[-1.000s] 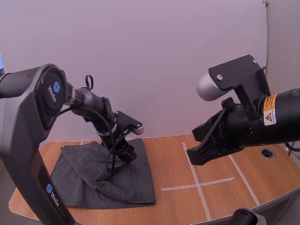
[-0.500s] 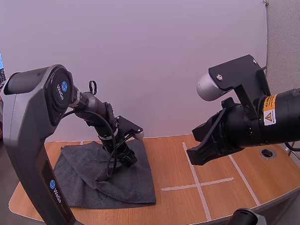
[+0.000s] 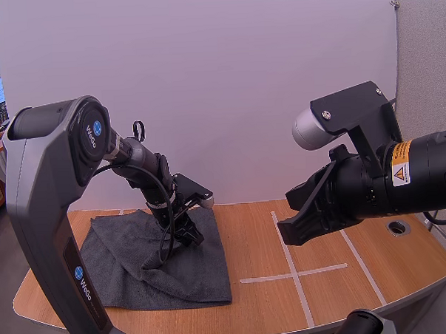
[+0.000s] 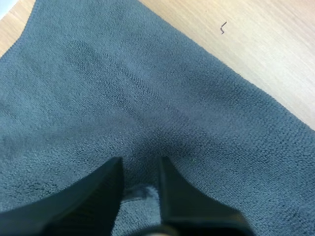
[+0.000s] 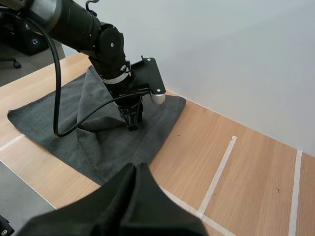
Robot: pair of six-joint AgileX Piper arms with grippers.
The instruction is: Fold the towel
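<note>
A dark grey towel (image 3: 191, 276) lies rumpled on the left half of the wooden table (image 3: 325, 303), with a raised ridge running across it. My left gripper (image 3: 190, 239) points down onto the towel's back right part. In the left wrist view its fingers (image 4: 108, 189) stand a narrow gap apart, with a bunch of towel (image 4: 147, 88) pinched between the tips and creases running into the gap. My right gripper (image 3: 285, 234) hangs shut above the table's middle, away from the towel. Its fingers lie together as one dark wedge (image 5: 135, 169) over the towel's (image 5: 59, 118) near edge, with the left gripper (image 5: 132, 125) beyond.
White tape lines (image 3: 290, 260) form a cross on the table to the right of the towel. A round hole (image 3: 397, 227) sits near the right edge. Bare wood stretches between the towel and the tape.
My left arm has shifted slightly to the right, its gripper staying on the towel. The towel's left edge has shifted a little inward. My right arm has not moved.
</note>
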